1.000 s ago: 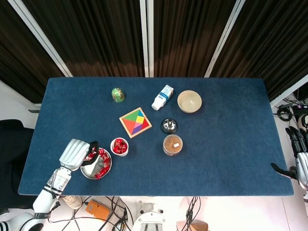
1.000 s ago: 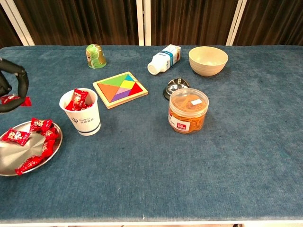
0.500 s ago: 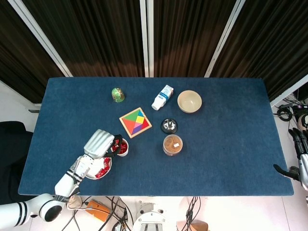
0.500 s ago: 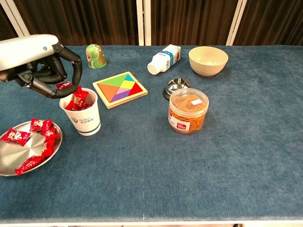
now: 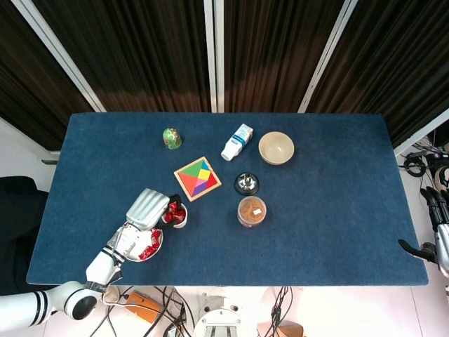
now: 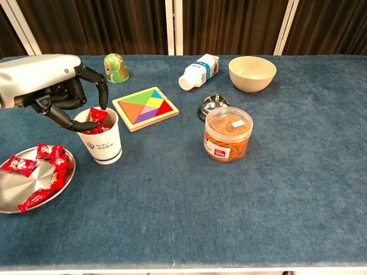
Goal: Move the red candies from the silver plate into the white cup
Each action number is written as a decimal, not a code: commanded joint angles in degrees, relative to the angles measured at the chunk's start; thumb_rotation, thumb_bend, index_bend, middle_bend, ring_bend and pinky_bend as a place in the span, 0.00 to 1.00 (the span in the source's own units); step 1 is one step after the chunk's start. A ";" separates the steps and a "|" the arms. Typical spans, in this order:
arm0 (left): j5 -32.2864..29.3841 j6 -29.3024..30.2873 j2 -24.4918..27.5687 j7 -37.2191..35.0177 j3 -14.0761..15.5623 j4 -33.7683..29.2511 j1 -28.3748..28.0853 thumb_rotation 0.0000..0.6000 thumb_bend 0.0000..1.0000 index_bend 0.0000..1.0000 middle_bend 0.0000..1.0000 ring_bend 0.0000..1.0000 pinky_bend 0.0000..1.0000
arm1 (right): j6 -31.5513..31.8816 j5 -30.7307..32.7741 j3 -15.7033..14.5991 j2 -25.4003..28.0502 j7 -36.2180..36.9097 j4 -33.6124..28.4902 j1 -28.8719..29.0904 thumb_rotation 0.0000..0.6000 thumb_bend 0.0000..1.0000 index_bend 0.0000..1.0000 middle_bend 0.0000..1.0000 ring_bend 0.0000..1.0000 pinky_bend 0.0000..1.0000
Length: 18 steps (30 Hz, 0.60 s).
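Compared with half a second ago, the left hand has dropped lower over the white cup; its fingertips now reach into the cup mouth among the red candies, and the candy seen pinched earlier is no longer distinct from those in the cup. The fingers are curled downward; whether they grip a candy cannot be determined. The other objects have not moved.

The blue cloth table extends ahead and to the right of the left hand, with dark curtains behind its far edge.

The right hand sits off the table's right edge, well apart from the left hand, fingers spread and holding nothing.

Objects, largest to smallest:
- Silver plate: just below and nearer than the left hand, beside the cup, holding several red candies.
- Tangram puzzle: just right of the hand, beyond the cup.
- Beige bowl: far right, near the table's far side.
- Clear jar: right of the cup, with orange contents.
- Milk carton: lying on its side, beyond the puzzle.
- Green container: beyond the hand.
- Call bell: just behind the jar.

Nothing lies between the plate and the cup.
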 commanded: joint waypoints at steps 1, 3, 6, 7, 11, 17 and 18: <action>1.32 2.45 0.45 -0.59 0.16 -0.45 0.92 1.00 0.17 0.46 0.95 0.92 0.83 | -0.03 -0.03 0.04 0.07 -0.12 -0.13 0.05 1.00 0.16 0.00 0.12 0.00 0.10; 2.70 4.92 1.50 -1.78 0.43 -1.21 2.14 1.00 0.16 0.45 0.95 0.92 0.83 | -0.03 0.03 0.09 0.14 -0.21 -0.24 0.05 1.00 0.16 0.00 0.12 0.00 0.10; 4.16 7.83 3.64 -3.23 1.11 -2.21 3.99 1.00 0.16 0.45 0.95 0.92 0.83 | -0.09 0.08 0.20 0.25 -0.32 -0.44 0.14 1.00 0.16 0.00 0.12 0.00 0.10; 4.68 8.97 4.67 -3.80 1.58 -2.51 4.89 1.00 0.16 0.45 0.95 0.92 0.83 | -0.09 0.05 0.23 0.28 -0.39 -0.51 0.18 1.00 0.16 0.00 0.12 0.00 0.10; 5.45 11.75 7.26 -5.61 3.49 -2.42 7.86 1.00 0.17 0.45 0.95 0.92 0.83 | -0.21 -0.29 0.32 0.29 -0.75 -0.81 0.47 1.00 0.16 0.00 0.12 0.00 0.10; 4.62 11.40 6.72 -8.69 6.42 1.76 10.65 1.00 0.19 0.45 0.95 0.92 0.83 | -0.32 -1.00 0.50 0.57 -1.70 -1.80 1.00 1.00 0.16 0.00 0.12 0.00 0.10; 4.66 11.05 6.20 -8.94 6.82 2.70 10.81 1.00 0.19 0.45 0.95 0.92 0.83 | -0.26 -1.15 0.52 0.67 -1.89 -2.02 1.04 1.00 0.16 0.00 0.12 0.00 0.10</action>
